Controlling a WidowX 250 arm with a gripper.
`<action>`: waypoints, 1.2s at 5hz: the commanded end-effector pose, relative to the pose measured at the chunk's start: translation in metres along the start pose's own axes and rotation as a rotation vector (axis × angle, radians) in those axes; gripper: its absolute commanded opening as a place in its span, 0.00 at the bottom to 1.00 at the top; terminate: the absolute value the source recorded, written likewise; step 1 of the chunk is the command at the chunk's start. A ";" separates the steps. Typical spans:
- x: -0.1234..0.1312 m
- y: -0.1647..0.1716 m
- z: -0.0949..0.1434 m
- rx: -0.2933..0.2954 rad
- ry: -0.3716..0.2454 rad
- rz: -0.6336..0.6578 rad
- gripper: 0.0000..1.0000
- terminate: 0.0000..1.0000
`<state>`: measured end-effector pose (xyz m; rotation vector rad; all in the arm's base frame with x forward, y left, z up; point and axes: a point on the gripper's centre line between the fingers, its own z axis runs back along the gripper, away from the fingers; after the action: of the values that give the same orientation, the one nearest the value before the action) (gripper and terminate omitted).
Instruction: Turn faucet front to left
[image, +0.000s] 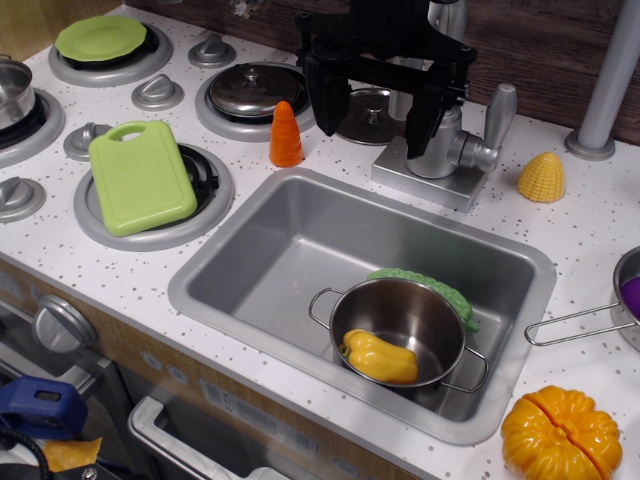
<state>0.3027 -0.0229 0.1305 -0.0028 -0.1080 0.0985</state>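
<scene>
The silver-grey faucet (441, 140) stands on its square base plate (425, 180) behind the sink. Its lever handle (494, 118) sticks out to the right. Its spout (446, 16) rises at the top edge, and most of it is hidden behind the gripper or out of frame. My black gripper (372, 118) hangs just left of the faucet body with its jaws open and nothing between them. Its right finger (420, 122) overlaps the faucet body's left side; I cannot tell if it touches. Its left finger (325, 100) is near the carrot.
An orange carrot (286, 135) stands left of the gripper. The sink (260, 250) holds a steel pot (440, 335) with a yellow pepper (380, 357). A corn piece (542, 178) and grey pole (608, 80) are to the right, a green cutting board (140, 175) to the left, and a pumpkin (560, 435) at front right.
</scene>
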 end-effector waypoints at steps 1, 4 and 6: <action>0.000 0.000 0.000 0.000 0.000 0.000 1.00 0.00; 0.003 -0.046 -0.018 -0.075 -0.177 0.064 1.00 0.00; 0.018 -0.059 -0.009 -0.048 -0.269 0.014 1.00 0.00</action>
<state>0.3284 -0.0772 0.1136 -0.0198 -0.3530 0.1049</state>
